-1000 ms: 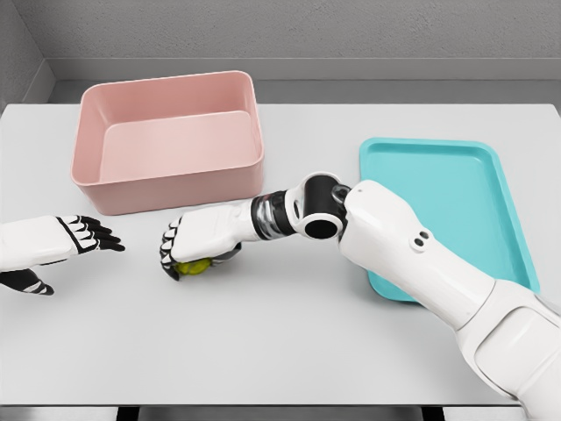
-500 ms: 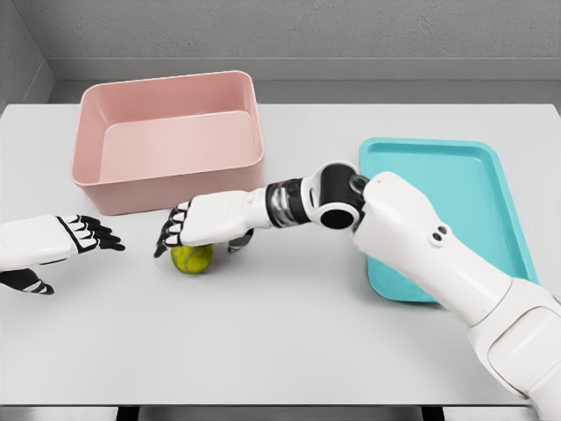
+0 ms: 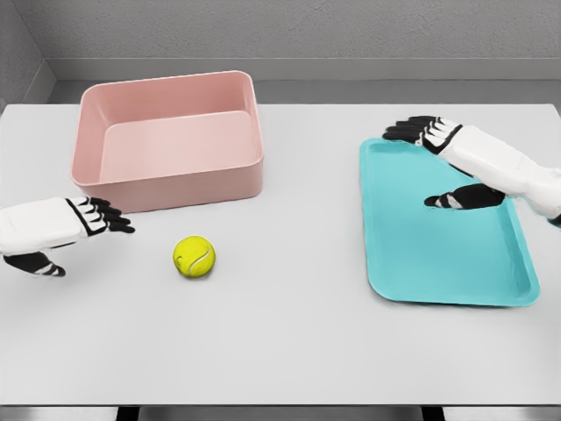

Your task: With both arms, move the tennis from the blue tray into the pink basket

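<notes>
The pink basket [image 3: 168, 140] sits at the tabletop's far-left corner, the blue tray [image 3: 443, 224] by its right edge. The right hand [image 3: 456, 153] hovers there, fingers spread, empty. The left hand [image 3: 54, 230], relaxed, is near the tennis ball [image 3: 194, 257], which lies loose before the basket; a clumsy touch could roll it away.

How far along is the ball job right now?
Done: the ball is out of the blue tray and sits on the table in front of the pink basket. In hand: nothing; the right hand is open over the tray, and the left hand is open beside the ball. Left: grasp the ball and put it in the basket.
</notes>
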Controlling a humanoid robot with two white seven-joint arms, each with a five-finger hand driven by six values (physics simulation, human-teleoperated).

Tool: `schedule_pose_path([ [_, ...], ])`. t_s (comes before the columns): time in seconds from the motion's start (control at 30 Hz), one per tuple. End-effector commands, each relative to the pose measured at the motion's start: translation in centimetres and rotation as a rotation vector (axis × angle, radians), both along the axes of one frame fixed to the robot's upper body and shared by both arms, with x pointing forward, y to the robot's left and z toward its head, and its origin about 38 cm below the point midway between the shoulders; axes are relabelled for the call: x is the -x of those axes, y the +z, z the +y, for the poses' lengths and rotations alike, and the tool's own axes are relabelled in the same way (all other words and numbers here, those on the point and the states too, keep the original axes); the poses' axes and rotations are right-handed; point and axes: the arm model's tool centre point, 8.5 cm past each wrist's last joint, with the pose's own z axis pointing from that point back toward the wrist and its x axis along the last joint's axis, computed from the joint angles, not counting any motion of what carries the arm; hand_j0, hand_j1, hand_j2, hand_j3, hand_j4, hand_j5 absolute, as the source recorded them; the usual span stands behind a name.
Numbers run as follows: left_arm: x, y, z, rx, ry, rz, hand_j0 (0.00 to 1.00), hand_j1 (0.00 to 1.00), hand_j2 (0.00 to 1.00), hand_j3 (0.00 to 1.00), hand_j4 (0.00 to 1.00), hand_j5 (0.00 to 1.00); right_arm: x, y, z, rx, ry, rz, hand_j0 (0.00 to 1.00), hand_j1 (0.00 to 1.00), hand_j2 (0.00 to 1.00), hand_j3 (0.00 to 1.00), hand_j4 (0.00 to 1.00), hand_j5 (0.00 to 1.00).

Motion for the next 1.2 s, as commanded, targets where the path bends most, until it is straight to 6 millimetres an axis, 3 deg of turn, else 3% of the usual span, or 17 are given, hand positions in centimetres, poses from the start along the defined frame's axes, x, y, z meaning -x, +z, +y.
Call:
schedule_pose_path([
  [0.0, -0.1, -0.6, -0.8, 0.016, -0.01, -0.001, 1.0, 1.0, 1.0, 1.0, 1.0, 1.0, 0.6, 3.7, -3.7, -0.102, -0.085, -0.096, 1.0, 1.0, 1.0, 1.0, 1.0, 1.0],
  [0.13, -0.6, -0.3, -1.5, 0.034, -0.022, -0.021, 1.0, 1.0, 1.0, 1.0, 1.0, 1.0, 2.2, -1.4, -3.4, -0.112, -0.097, 0.03, 1.0, 1.0, 1.0, 1.0, 1.0, 1.0],
  [0.27, -2.1, -0.9, -3.9, 0.052, -0.068, -0.038, 1.0, 1.0, 1.0, 1.0, 1.0, 1.0, 2.7, -2.9, -3.8, -0.117, -0.115, 0.074, 1.0, 1.0, 1.0, 1.0, 1.0, 1.0],
  [0.37, -2.5, -1.0, -5.0, 0.06, -0.086, -0.049, 1.0, 1.0, 1.0, 1.0, 1.0, 1.0, 2.7, -3.0, -3.9, -0.117, -0.118, 0.076, 1.0, 1.0, 1.0, 1.0, 1.0, 1.0],
  [0.67, -4.0, -2.1, -10.5, 0.096, -0.203, -0.039, 1.0, 1.0, 1.0, 1.0, 1.0, 1.0, 2.8, -3.1, -3.9, -0.119, -0.118, 0.078, 1.0, 1.0, 1.0, 1.0, 1.0, 1.0],
  [1.17, -4.0, -2.6, -12.9, 0.08, -0.277, -0.015, 1.0, 1.0, 1.0, 1.0, 1.0, 1.0, 2.7, -3.2, -4.0, -0.118, -0.121, 0.08, 1.0, 1.0, 1.0, 1.0, 1.0, 1.0],
])
